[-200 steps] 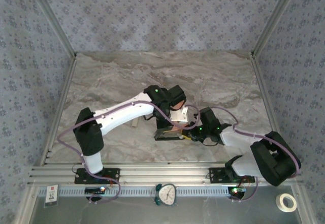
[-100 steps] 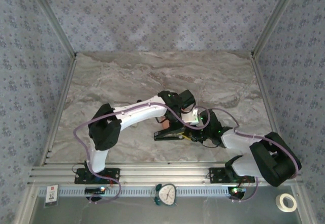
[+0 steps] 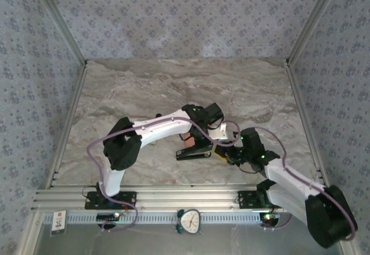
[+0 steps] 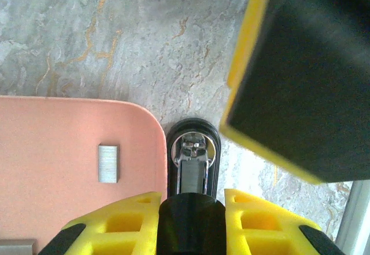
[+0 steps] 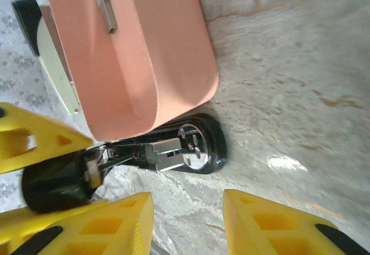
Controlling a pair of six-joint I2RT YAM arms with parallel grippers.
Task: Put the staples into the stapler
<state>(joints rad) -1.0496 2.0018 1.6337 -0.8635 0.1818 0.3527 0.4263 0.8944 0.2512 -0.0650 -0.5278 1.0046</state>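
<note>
left gripper [image 4: 192,203] pinching stapler [image 4: 193,151] top | right gripper [image 5: 185,202] spread, empty | staples [image 4: 108,163] flat in tray [image 4: 52,145], just beside stapler | tip: pinch one strip across long sides, lift level

Overhead first: the white left arm [image 3: 156,125] covers most of the salmon-pink shallow tray [image 3: 187,141], and anything on it is too small to make out. The black stapler [image 3: 192,153] loses its right end under the grippers. Left wrist camera: the left gripper [image 4: 193,200] hides the stapler's rear behind its yellow fingers [image 4: 110,232]; the tray runs off the left and bottom edges, and a short grey metal staple strip [image 4: 17,247] is clipped by the bottom-left corner. One finger [image 4: 295,76] of the right gripper [image 5: 188,206] looms blurred, cut by top and right edges. Right wrist view: tray chopped at the top, another strip [image 5: 108,12] with it; whether the stapler's channel [image 5: 165,151] holds staples, can't tell.
</note>
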